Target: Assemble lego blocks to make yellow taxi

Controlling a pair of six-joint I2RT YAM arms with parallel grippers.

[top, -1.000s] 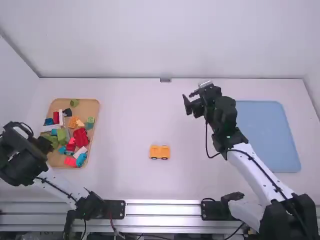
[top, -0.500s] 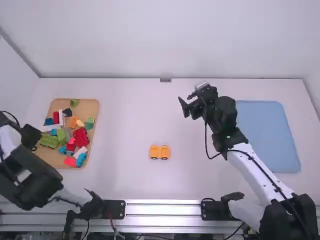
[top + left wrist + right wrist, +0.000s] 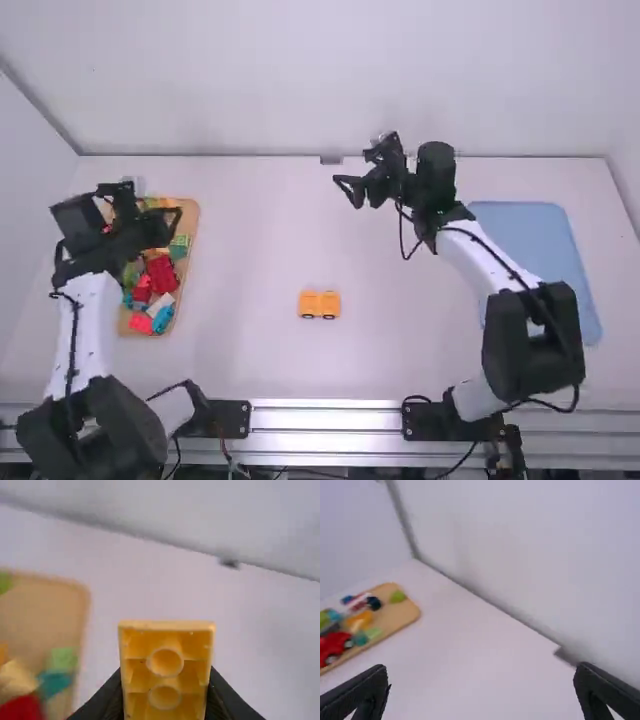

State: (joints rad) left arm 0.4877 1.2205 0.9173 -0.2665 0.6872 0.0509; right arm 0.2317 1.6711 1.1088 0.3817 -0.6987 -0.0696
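Left gripper [image 3: 166, 700] pinches 1 yellow block [image 3: 166, 667] by the tray [image 3: 190, 208]. Wheeled chassis [image 3: 320, 304] sits on the table [image 3: 255, 240], to its right and railward [image 3: 325, 416], long axis left-right. Right gripper [image 3: 481, 672], spread and empty, is nearer. Left likely crosses next.

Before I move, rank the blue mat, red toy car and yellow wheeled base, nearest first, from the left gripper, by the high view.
From the left gripper:
1. Red toy car, on the tray, left side
2. Yellow wheeled base, near the middle
3. Blue mat, right side
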